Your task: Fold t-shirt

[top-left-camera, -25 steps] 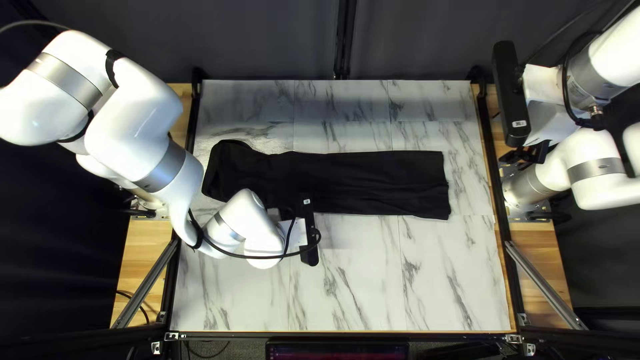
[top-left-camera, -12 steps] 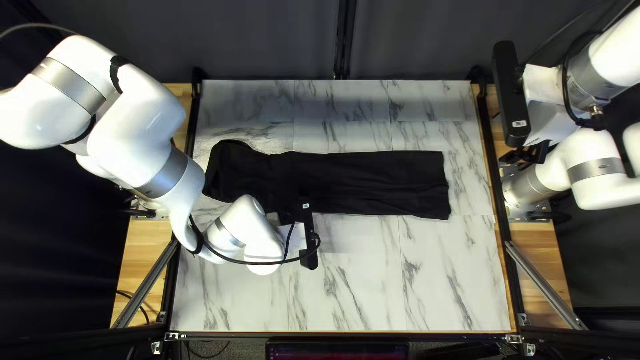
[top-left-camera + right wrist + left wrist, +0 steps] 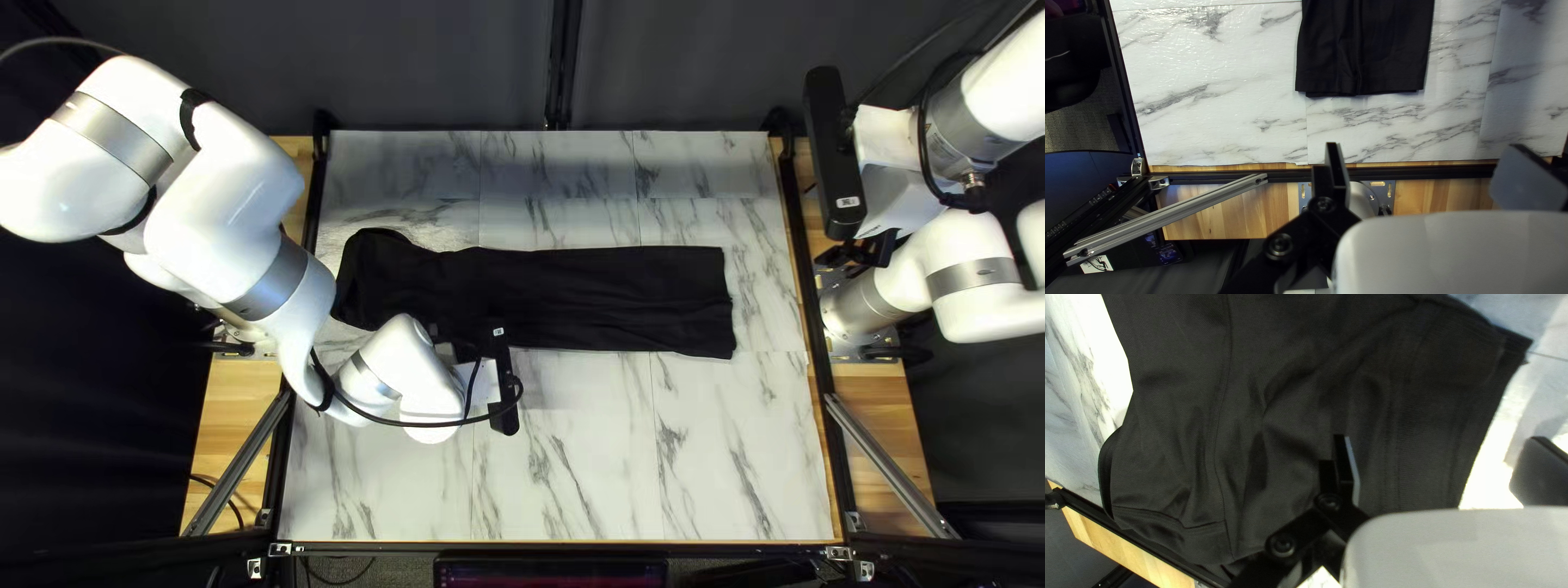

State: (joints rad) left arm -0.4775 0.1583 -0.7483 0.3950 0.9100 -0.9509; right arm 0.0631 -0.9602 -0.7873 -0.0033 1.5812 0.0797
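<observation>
Black t-shirt (image 3: 610, 294), marbled tabletop (image 3: 593, 468), small white label (image 3: 848, 201) on black bar (image 3: 833, 136)

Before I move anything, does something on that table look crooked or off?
Yes, the black shirt looks uneven: by my left arm it's wrinkled and a rounded corner bulges toward the curtain, while the opposite end lies squarer.
</observation>
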